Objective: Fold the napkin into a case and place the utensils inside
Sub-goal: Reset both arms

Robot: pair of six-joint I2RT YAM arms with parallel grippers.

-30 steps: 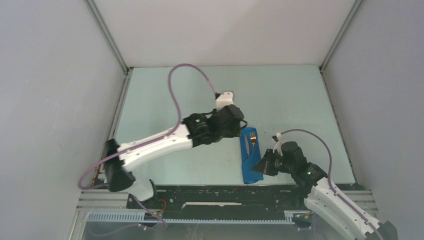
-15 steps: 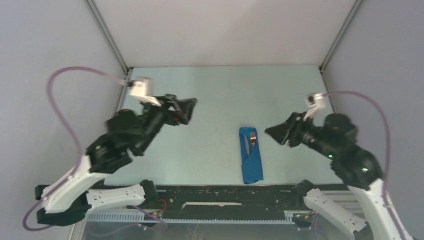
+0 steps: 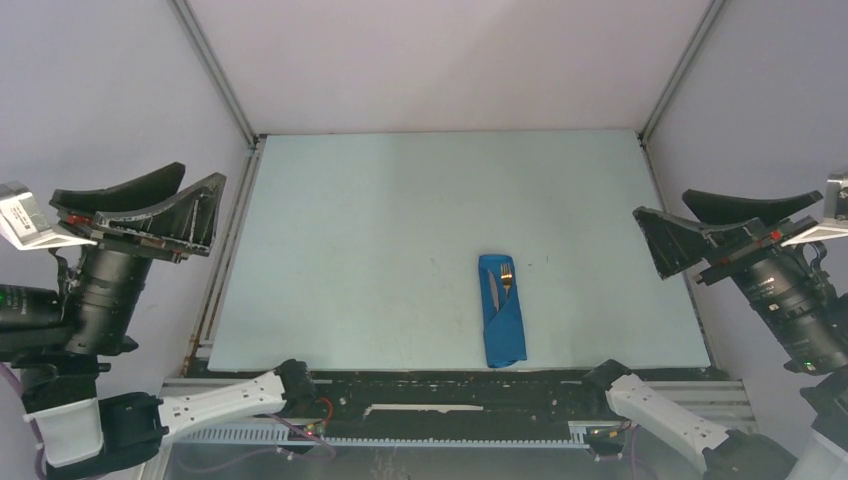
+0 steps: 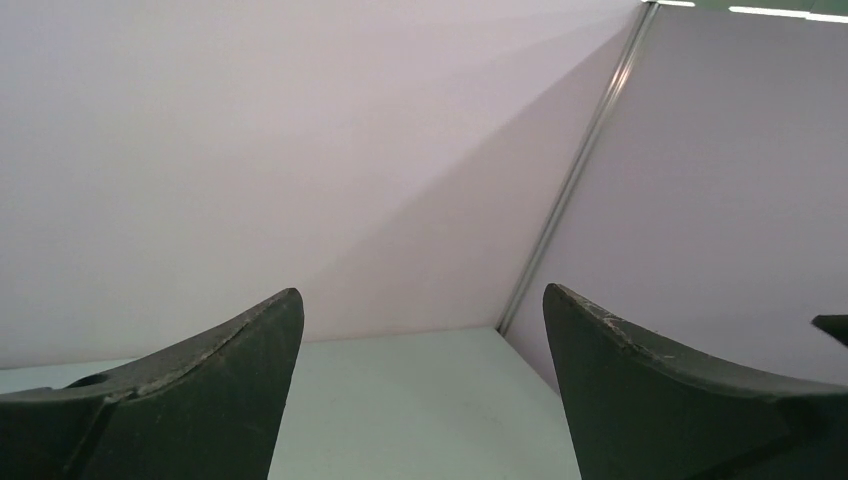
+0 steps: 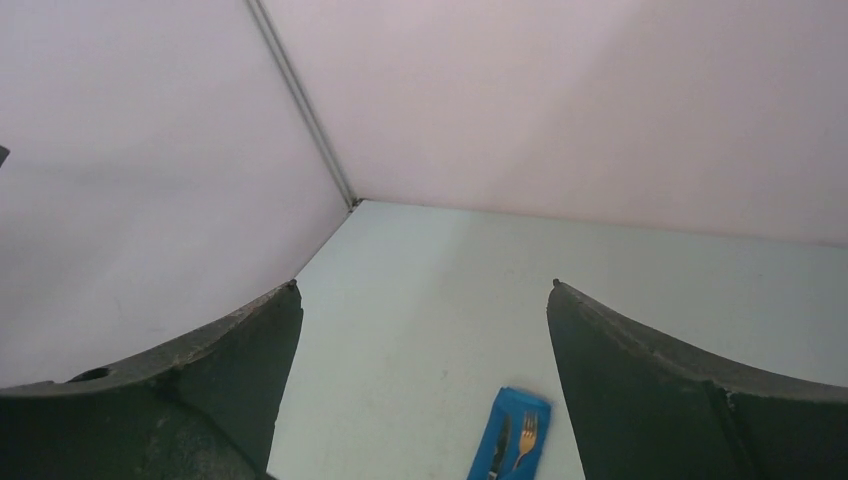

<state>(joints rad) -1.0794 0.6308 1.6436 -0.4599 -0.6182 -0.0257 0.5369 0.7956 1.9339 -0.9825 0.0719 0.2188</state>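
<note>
- Pale green table (image 3: 400, 220): closed in by plain light walls (image 3: 450, 60) on three sides.
- Case (image 3: 505, 335): bright blue cloth folded into a narrow pocket. It is laid flat on the table, close to the near edge and right of the middle.
- Fork (image 3: 506, 274): tucked into the case, with the tines exposed at the end toward the table's far edge.
- Knife (image 3: 495, 290): dark, tucked in just left of the fork in the same pocket.
- Left gripper (image 3: 203, 172): held raised beyond the table's left edge, fingers spread wide, nothing gripped.
- Right gripper (image 3: 661, 201): held raised at the table's right edge, fingers spread wide, nothing gripped.
</note>
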